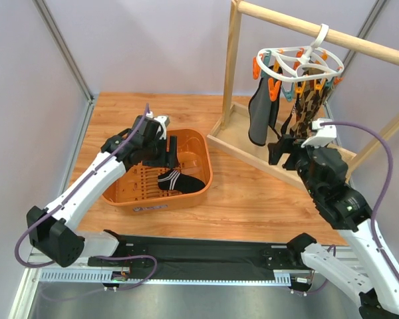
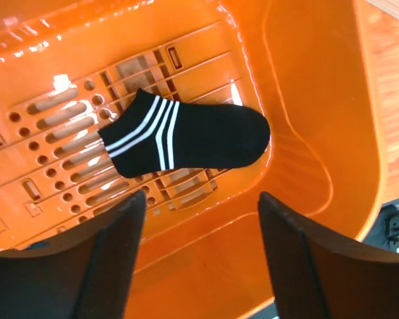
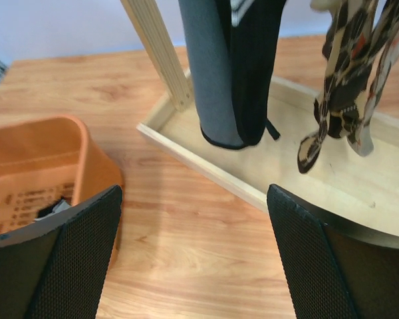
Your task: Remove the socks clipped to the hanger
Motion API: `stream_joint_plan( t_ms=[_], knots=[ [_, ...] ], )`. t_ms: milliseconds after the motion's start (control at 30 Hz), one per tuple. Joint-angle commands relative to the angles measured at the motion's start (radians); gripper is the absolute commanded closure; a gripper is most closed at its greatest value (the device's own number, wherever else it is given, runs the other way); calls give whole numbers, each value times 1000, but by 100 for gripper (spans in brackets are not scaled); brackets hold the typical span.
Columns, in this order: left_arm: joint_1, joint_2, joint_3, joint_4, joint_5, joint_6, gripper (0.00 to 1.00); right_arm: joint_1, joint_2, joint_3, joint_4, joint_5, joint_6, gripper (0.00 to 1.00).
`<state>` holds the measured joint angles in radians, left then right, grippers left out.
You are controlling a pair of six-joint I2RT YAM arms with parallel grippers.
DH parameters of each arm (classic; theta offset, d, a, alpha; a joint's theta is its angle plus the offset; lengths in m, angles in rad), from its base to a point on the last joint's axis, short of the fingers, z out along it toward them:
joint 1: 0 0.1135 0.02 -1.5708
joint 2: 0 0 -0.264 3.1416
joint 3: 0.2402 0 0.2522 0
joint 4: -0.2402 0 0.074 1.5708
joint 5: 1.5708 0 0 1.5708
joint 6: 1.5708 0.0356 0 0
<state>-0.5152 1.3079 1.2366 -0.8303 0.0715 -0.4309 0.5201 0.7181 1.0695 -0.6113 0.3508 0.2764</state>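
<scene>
Black fingers (image 2: 113, 259) of the left pincer (image 2: 199, 266) fill the bottom of its wrist view, spread wide with nothing between them. That arm runs diagonally away from its base at the near left, then bends at the wrist so the pincer points down into the orange basket (image 1: 153, 203) on the tabletop (image 1: 253, 199). Below the gap, lying flat on the slotted floor of the basket, is a black sock with white stripes (image 2: 186, 136). It lies apart from both fingers, its toe toward the basket's right wall in that view.

The right arm comes up from the near right and leans forward toward the wooden frame (image 1: 234, 73). The right pincer (image 3: 196, 259) is spread as well, holds nothing, and hovers over bare tabletop just short of the frame's shallow tray base. Ahead of it and higher hang the socks clipped up there: a dark sock (image 3: 229, 73) (grey on one face, black on the other; possibly two hung together, the view does not settle it) and, to its right, brown-and-tan camouflage-patterned socks (image 3: 346, 80). None of them touches the fingers. Their lower ends dangle over the tray, and I cannot tell whether any rests on it.

From the overhead camera the white hanger (image 1: 296, 60) hooks over the frame's top rail, with orange and teal clips (image 1: 274, 86) round its ring. The dark sock hangs from the ring's left side, the camouflage-patterned ones from its front right.
</scene>
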Motion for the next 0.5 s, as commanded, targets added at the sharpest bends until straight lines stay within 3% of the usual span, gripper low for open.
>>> stream_joint_plan(
  t_ms=[0,167,267,467],
  knots=[
    [3,-84,55,-3,9,60,22,0,32,-77,76,45,17,10],
    [3,-159,21,127,281,63,1,-2,70,-164,255,70,-3,12],
    [-5,-176,-2,215,441,46,1,-3,122,-177,309,97,12,14],
    [-16,-223,-46,347,488,-14,2,-3,175,-187,430,292,-14,18]
  ],
)
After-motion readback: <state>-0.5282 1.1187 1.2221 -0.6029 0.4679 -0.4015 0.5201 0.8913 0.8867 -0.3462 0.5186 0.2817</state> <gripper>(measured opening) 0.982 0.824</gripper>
